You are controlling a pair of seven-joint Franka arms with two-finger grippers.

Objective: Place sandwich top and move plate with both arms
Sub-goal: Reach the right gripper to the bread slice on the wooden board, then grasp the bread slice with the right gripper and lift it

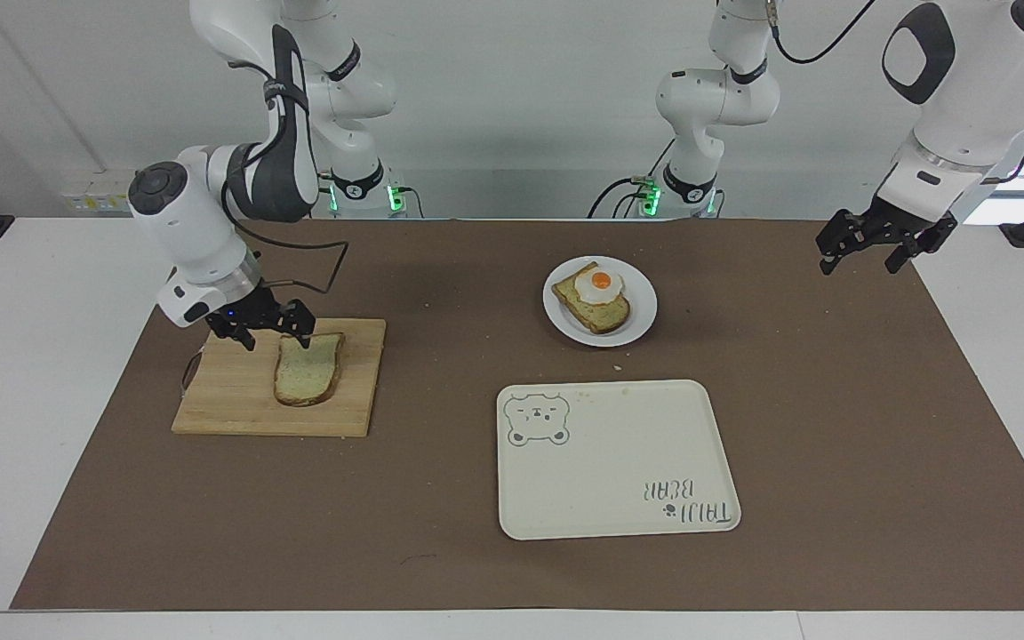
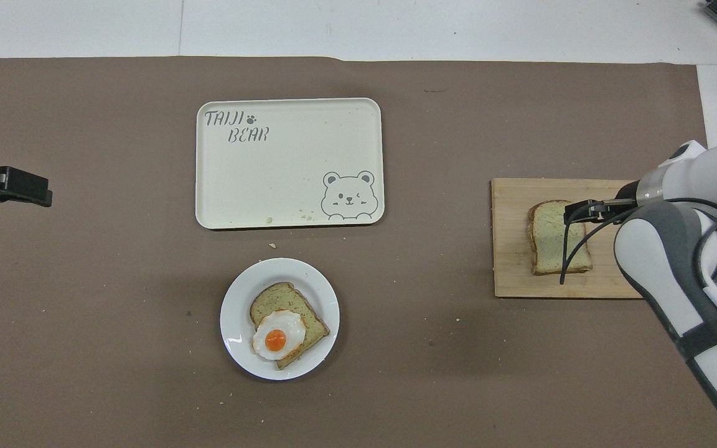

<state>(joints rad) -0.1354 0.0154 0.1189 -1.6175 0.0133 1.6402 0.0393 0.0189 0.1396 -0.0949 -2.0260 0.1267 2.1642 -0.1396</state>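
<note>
Our right claw [image 1: 270, 334], fingers spread wide, hangs low over the sandwich top [image 1: 308, 369] on the cutting board [image 1: 236, 400]. Our left claw [image 1: 868, 244], also spread, waits over the tabletop's [image 1: 832, 400] edge. We judge the pick is in hand: next close on the slice and carry it to the plate [image 1: 641, 307].

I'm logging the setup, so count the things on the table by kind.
Bread slices: 2, plain and egg toast
Fried egg: 1
Plate: 1
Tray: 1
Cutting board: 1
Total: 6
</note>
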